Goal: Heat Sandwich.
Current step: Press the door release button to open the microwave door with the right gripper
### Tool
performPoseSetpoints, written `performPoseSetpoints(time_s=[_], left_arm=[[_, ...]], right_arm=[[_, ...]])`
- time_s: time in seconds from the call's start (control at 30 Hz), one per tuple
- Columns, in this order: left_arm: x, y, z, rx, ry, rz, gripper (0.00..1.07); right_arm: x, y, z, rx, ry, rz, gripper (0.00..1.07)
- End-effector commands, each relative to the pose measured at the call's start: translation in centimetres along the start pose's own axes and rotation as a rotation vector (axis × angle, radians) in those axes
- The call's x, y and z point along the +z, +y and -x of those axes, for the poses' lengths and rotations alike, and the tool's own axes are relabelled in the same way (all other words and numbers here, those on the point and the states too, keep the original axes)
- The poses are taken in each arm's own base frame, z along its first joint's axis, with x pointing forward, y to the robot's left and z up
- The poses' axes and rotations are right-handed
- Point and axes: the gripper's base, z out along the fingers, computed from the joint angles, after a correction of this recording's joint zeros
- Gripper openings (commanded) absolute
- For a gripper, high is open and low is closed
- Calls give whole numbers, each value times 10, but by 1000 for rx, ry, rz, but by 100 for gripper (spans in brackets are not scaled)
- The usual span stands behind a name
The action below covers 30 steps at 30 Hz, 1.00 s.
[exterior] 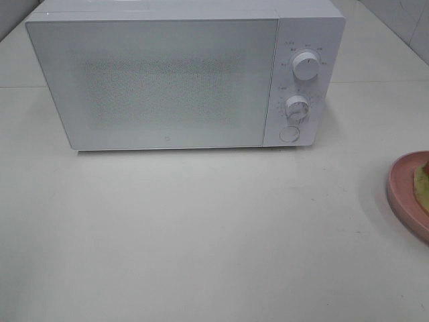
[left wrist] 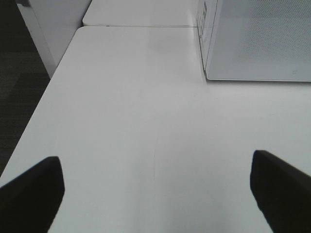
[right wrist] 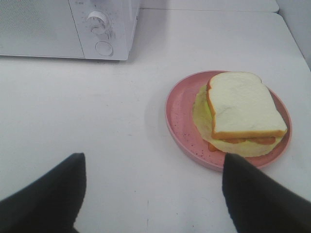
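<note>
Left gripper (left wrist: 155, 191): spread, empty.
Right gripper (right wrist: 153, 187): spread, empty.
White microwave door (exterior: 154, 84): closed, blocks loading.
White-bread sandwich (right wrist: 243, 107): slides if round pink plate (right wrist: 177, 124) tilts.

Left gripper (left wrist: 155, 191) is over the white table (left wrist: 136, 97), jaws spread wide with only tabletop showing between the dark fingers (left wrist: 34, 194). The white microwave's (left wrist: 262, 39) front corner sits farther along the table. Dark floor (left wrist: 19, 87) shows past the table edge.
</note>
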Motion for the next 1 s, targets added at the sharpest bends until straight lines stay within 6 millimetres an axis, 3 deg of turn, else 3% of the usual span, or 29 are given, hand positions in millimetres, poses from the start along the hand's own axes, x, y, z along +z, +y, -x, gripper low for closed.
performPoseSetpoints(time_s=[0.03,0.53,0.73,1.0], left_arm=[[-3,0,-2,-5,-31,4,98],[-3,0,-2,-5,-31,4,98],[-3,0,-2,-5,-31,4,98],[-3,0,-2,-5,-31,4,98]], right_arm=[[-3,0,-2,-3,-33,2,76],[-4,0,-1,5,-38,6,76],[-9,0,20,6,-41,7,76],[6,0,39,6,-20,5,76]])
